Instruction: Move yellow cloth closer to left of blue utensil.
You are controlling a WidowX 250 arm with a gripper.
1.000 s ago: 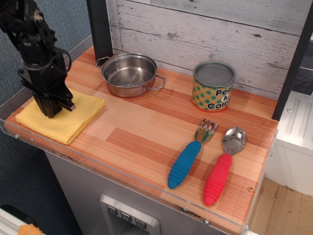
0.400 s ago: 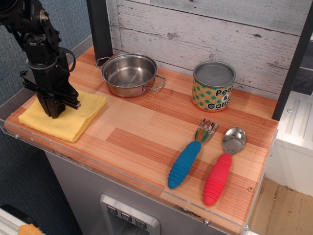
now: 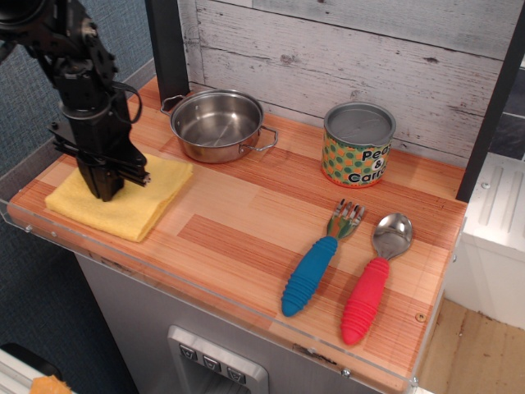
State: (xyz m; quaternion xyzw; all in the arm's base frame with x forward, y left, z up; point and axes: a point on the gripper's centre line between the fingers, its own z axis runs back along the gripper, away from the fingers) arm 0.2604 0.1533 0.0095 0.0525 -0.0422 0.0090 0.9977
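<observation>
The yellow cloth point(image 3: 146, 205) lies folded on the left end of the wooden counter point(image 3: 246, 213). My black gripper point(image 3: 107, 190) points straight down onto the cloth's middle, its fingers closed and pinching the fabric. The blue utensil point(image 3: 312, 273), a metal fork with a ribbed blue handle, lies near the front right, well to the right of the cloth. A wide strip of bare wood separates the cloth from the fork.
A red-handled spoon point(image 3: 367, 297) lies right beside the fork. A steel pot point(image 3: 217, 125) stands just behind the cloth, and a peas-and-carrots can point(image 3: 358, 144) at the back right. A dark post point(image 3: 168, 45) rises at the back left. The counter's front edge has a clear lip.
My gripper has moved right and slightly forward, and the yellow cloth has slid right with it, a little closer to the fork. The other things have not moved.
</observation>
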